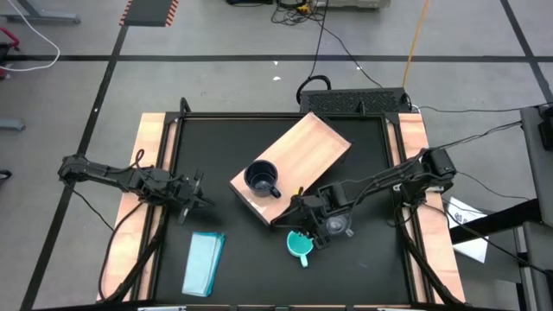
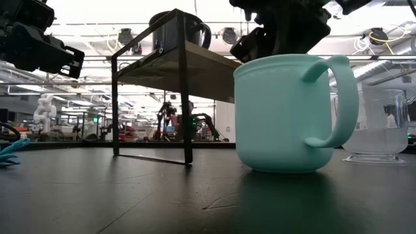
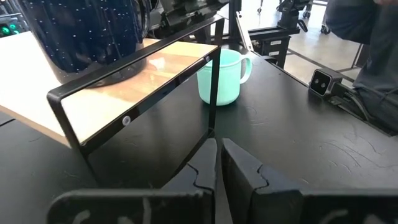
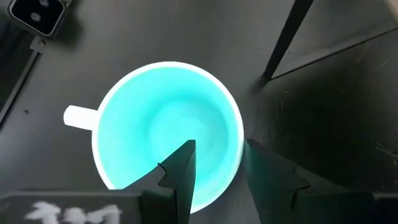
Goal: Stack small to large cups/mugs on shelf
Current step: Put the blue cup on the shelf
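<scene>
Navy mug (image 1: 262, 180) stands upright on the shelf (image 1: 307, 149), on the board's near-left end, handle toward the front; nothing visible inside it from above. Shelf is a wood board on a black metal frame, set diagonally mid-worktop (image 1: 259, 259).

Teal mug (image 1: 299, 246) stands upright on the worktop, just off the shelf's near end, handle pointing front. Empty, the right wrist view shows a bare bottom (image 4: 168, 134). Low view has it right up front (image 2: 286, 114), handle to the picture's right.

Clear cup (image 2: 380, 127) is upright on the worktop just beside the teal mug; in the high view it sits under the right arm (image 1: 339, 226). Looks empty, walls only.

Right gripper (image 4: 217, 165) is directly above the teal mug, pointing down, fingers spread: one over the mug's inside, the other just outside the rim. Not clamped, nothing held.

Left gripper (image 1: 200, 192) is parked over the worktop's left side, well apart from the shelf, fingers (image 3: 239, 165) nearly together with a thin slit between them, holding nothing.

Pale blue folded cloth lies flat on the worktop, front left.
</scene>
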